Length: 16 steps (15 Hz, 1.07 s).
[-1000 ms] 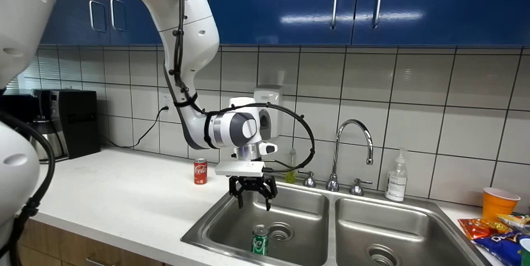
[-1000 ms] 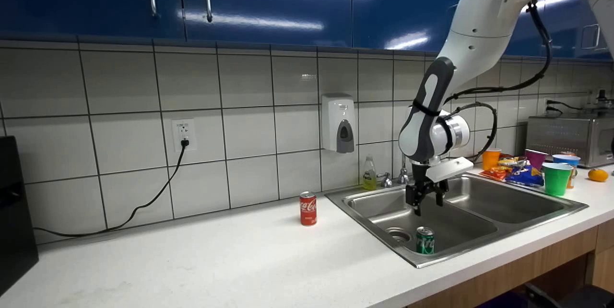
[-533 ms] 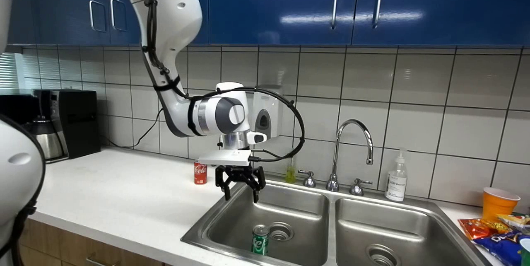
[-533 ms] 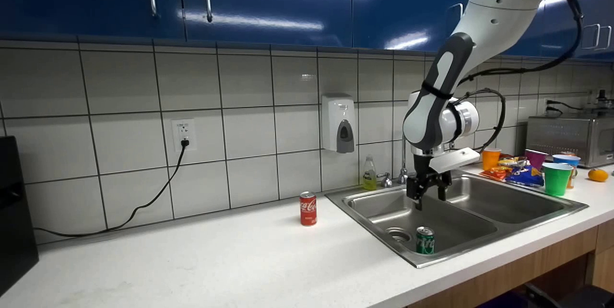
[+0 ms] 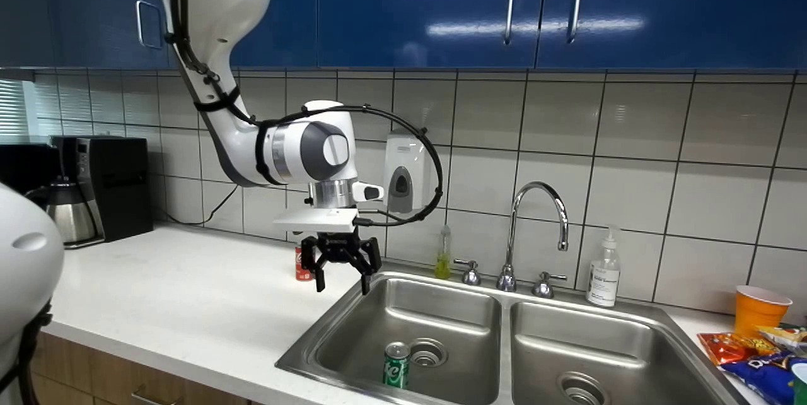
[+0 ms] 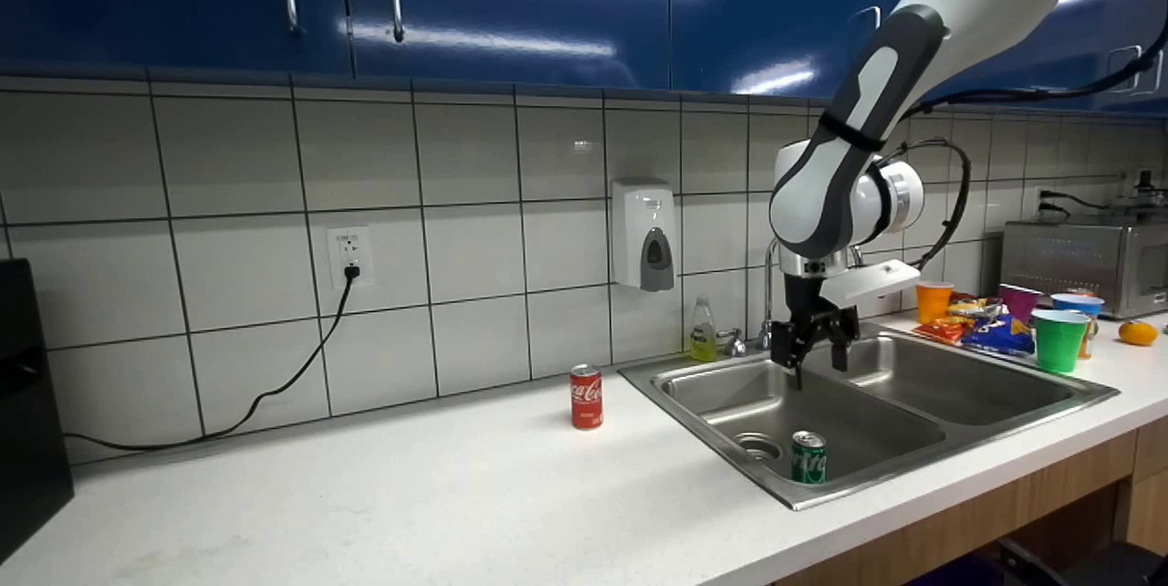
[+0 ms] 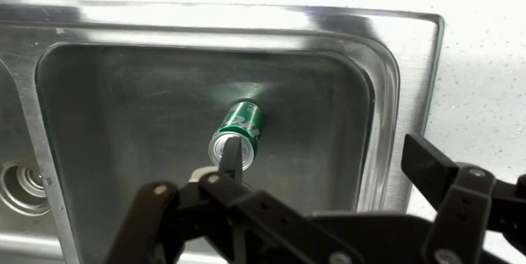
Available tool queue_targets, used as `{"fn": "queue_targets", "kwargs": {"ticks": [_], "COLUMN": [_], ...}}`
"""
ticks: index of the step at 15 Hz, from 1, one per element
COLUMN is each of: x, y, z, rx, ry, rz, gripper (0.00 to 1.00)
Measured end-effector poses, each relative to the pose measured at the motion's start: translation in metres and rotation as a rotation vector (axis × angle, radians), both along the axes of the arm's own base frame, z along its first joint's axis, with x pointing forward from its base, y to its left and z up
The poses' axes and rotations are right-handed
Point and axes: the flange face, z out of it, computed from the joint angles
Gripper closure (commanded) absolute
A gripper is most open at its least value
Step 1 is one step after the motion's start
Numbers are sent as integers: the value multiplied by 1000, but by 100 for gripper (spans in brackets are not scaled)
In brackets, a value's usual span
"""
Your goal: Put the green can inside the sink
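Blue cabinets hang over a tiled wall and a white counter in an exterior view. The green can stands upright in one basin of the steel sink, just beside the drain; pale lettering on its side cannot be read in full. The gripper hangs above sink level, well apart from the can, its jaws spread wide. A pump bottle bears a white label, print too small to read. A blue bag shows the letters "Do" in white.

In an exterior view, a red can on the counter carries white Coca-Cola script, partly turned out of sight. A wall dispenser bears small print, not legible. A green cup stands just beside the blue bag.

Wrist view: the green can has a silvery top and large pale letters, only some of them facing the camera. One finger crosses that top in line of sight; the other lies before rim and counter.
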Motion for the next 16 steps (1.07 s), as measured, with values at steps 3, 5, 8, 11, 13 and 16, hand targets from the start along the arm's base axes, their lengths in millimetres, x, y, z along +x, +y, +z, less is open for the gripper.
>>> {"fn": "queue_targets", "kwargs": {"ticks": [3,5,8,11,13,16], "x": [-10,-15,-18,-18,-18,-18], "y": [11,17,21,21,21,21], "z": [10,16,20,16,15,15], "rx": [3,3,2,3,3,3], "ry": [2,3,3,9,11,11], "rz": [18,28,36,35,35,35], "gripper": [0,0,0,0,0,0]}}
